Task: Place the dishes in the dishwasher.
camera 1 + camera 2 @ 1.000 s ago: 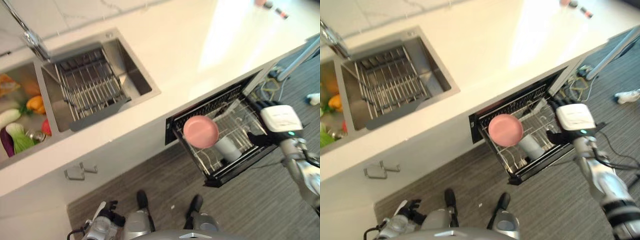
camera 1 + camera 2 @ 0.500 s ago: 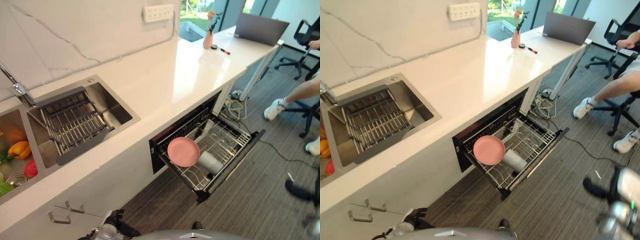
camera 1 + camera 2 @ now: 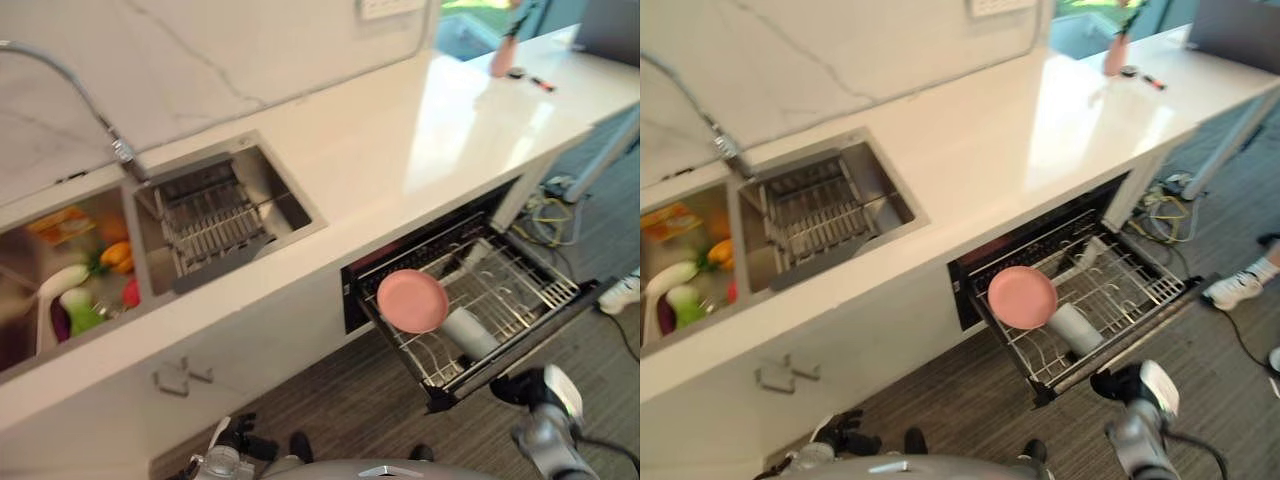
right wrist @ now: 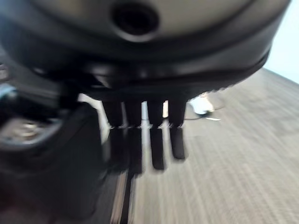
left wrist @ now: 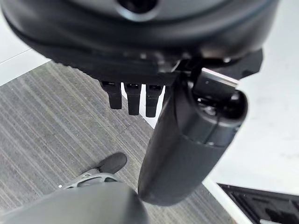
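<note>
A pink plate (image 3: pixel 413 300) lies nearly flat in the pulled-out dishwasher rack (image 3: pixel 520 283) under the counter. A white cup (image 3: pixel 470 333) lies on its side just beside the plate. My right hand (image 3: pixel 1137 384) hangs low in front of the rack's front edge, apart from it, above the floor. Its fingers (image 4: pixel 157 140) are closing and hold nothing. My left hand (image 3: pixel 226 460) hangs down at the lower left by the cabinet, with relaxed fingers (image 5: pixel 133 97) and an empty thumb (image 5: pixel 187 144).
A steel sink (image 3: pixel 285 195) with a wire drying rack (image 3: pixel 210 218) is set in the white counter (image 3: pixel 400 130). The basin to its left holds vegetables (image 3: pixel 90 285). A person's shoe (image 3: pixel 626 290) rests on the floor at the right. Cables (image 3: pixel 560 205) lie beyond the dishwasher.
The camera has swung, shifting the whole picture. My right hand has left the rack's far edge and dropped down in front of the rack. Plate and cup stay put.
</note>
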Robot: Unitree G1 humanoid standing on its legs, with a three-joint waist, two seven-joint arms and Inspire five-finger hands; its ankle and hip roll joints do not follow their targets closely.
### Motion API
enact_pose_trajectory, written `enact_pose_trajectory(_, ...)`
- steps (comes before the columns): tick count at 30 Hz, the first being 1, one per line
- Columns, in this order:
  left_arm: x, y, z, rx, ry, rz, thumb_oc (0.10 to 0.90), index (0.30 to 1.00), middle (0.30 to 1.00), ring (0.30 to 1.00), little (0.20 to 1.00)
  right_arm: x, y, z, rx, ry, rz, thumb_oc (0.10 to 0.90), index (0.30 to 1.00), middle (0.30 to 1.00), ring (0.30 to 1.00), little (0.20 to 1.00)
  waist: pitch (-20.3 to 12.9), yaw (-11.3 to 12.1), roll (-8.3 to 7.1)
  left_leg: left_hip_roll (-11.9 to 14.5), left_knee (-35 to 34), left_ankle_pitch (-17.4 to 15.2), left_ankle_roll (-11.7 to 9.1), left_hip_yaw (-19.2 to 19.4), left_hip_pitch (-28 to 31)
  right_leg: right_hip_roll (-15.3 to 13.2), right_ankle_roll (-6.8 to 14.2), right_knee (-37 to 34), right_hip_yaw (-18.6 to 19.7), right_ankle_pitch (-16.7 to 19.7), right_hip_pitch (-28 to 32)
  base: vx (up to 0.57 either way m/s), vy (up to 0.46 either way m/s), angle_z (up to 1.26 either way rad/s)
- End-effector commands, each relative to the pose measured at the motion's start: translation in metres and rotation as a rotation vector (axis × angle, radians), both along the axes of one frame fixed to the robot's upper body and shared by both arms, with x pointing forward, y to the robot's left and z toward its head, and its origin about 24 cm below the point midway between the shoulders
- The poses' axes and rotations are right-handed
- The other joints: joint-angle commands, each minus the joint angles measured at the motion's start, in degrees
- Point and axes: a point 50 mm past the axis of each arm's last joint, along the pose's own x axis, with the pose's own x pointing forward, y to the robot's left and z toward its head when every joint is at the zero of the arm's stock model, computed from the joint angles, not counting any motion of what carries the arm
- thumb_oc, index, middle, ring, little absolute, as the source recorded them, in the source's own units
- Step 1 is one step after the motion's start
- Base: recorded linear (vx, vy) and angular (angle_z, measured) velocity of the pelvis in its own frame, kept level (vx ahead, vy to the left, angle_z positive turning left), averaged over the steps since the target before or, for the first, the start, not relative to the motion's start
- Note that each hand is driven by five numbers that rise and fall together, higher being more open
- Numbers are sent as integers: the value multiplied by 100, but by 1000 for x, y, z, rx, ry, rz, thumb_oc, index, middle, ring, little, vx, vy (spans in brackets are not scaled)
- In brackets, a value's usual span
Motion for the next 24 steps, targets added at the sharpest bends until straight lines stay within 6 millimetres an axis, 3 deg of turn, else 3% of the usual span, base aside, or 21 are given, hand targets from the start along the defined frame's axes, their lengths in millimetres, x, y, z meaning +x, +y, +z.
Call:
enact_pose_trajectory(1, -17, 11, -5, 49, 102, -28, 800, 900, 900, 900, 900, 76, 5, 47, -14, -281, 105, 400, 300, 300, 300, 300, 314, 171, -37, -5, 24, -432, -198, 58, 92, -148, 193, 108, 60, -269, 70, -101, -15, 46)
enact_pose_trajectory(3, -9, 10, -3, 49, 81, -40, 800, 900, 900, 900, 900, 102, 8, 66, -38, -344, 145, 400, 300, 300, 300, 300, 441, 336, 20, -32, 24, -337, -216, -90, -93, -179, 191, 120, -67, -249, 4, -102, -23, 44)
enact_pose_trajectory(4, -8, 9, -3, 48, 79, -38, 800, 900, 900, 900, 900, 103, 8, 67, -38, -346, 146, 400, 300, 300, 300, 300, 449, 319, 25, -32, 24, -332, -216, -102, -103, -179, 191, 120, -80, -250, 2, -112, -22, 37)
enact_pose_trajectory(5, -2, 6, -2, 45, 53, -55, 800, 900, 900, 900, 900, 125, 12, 88, -72, -415, 189, 400, 300, 300, 300, 300, 553, 478, 92, -56, 24, -251, -223, -258, -248, -206, 182, 130, -211, -235, -31, -70, -11, 21)
enact_pose_trajectory(6, -2, 6, -2, 45, 53, -55, 800, 900, 900, 900, 900, 125, 12, 88, -72, -415, 189, 400, 300, 300, 300, 300, 553, 478, 92, -56, 24, -251, -223, -258, -248, -206, 182, 130, -211, -235, -31, -100, -21, 35)
enact_pose_trajectory(8, 2, 2, -1, 35, 36, -69, 800, 900, 900, 900, 900, 154, 24, 118, -131, -487, 302, 400, 300, 300, 300, 300, 650, 652, 144, -61, 24, -175, -230, -411, -372, -229, 190, 137, -399, -220, -19, -40, -16, 44)
enact_pose_trajectory(10, 2, 1, -1, 34, 35, -68, 800, 900, 900, 900, 900, 155, 24, 119, -132, -488, 303, 400, 300, 300, 300, 300, 657, 640, 148, -61, 24, -173, -230, -417, -375, -228, 190, 138, -405, -220, -18, -19, -1, 43)
enact_pose_trajectory(11, 3, 5, 0, 41, 29, -67, 800, 900, 900, 900, 900, 182, 42, 156, -217, -565, 457, 400, 300, 300, 300, 300, 731, 805, 135, -62, 29, -113, -240, -512, -487, -259, 201, 185, -498, -208, -73, -47, -2, 42)
enact_pose_trajectory(12, 4, 6, 0, 44, 23, -66, 800, 900, 900, 900, 900, 191, 51, 172, -256, -600, 524, 400, 300, 300, 300, 300, 764, 858, 121, -59, 32, -96, -242, -528, -524, -267, 201, 207, -501, -204, -107, -58, -3, 21)
enact_pose_trajectory(14, 7, 10, 2, 55, 15, -64, 800, 900, 900, 900, 900, 207, 69, 199, -334, -652, 646, 400, 300, 300, 300, 300, 810, 949, 75, -40, 35, -61, -260, -548, -599, -277, 202, 237, -528, -208, -163, -42, -10, 16)
enact_pose_trajectory(17, 12, 14, 4, 59, -8, -30, 800, 900, 900, 900, 900, 218, 91, 225, -410, -702, 769, 400, 300, 300, 300, 300, 834, 1037, -16, -9, 39, -36, -287, -545, -664, -279, 198, 251, -577, -211, -186, -13, -13, 16)
enact_pose_trajectory(19, 17, 13, 6, -35, -57, 108, 800, 900, 900, 900, 900, 218, 101, 225, -419, -710, 813, 400, 300, 300, 300, 300, 819, 1083, -97, 4, 40, -47, -283, -535, -663, -281, 196, 246, -608, -211, -161, 21, -18, 11)
enact_pose_trajectory(21, 16, 20, 7, -173, -125, 405, 800, 900, 900, 900, 900, 211, 110, 211, -386, -679, 842, 400, 300, 300, 300, 300, 772, 1106, -217, 1, 39, -77, -264, -537, -642, -270, 206, 257, -637, -207, -123, 45, -29, -1)
enact_pose_trajectory(24, 20, 26, 10, -230, -183, 540, 800, 900, 900, 900, 900, 197, 110, 170, -325, -557, 856, 400, 300, 300, 300, 300, 677, 1085, -399, -12, 36, -151, -230, -518, -568, -273, 218, 287, -621, -208, -97, 59, -8, 2)
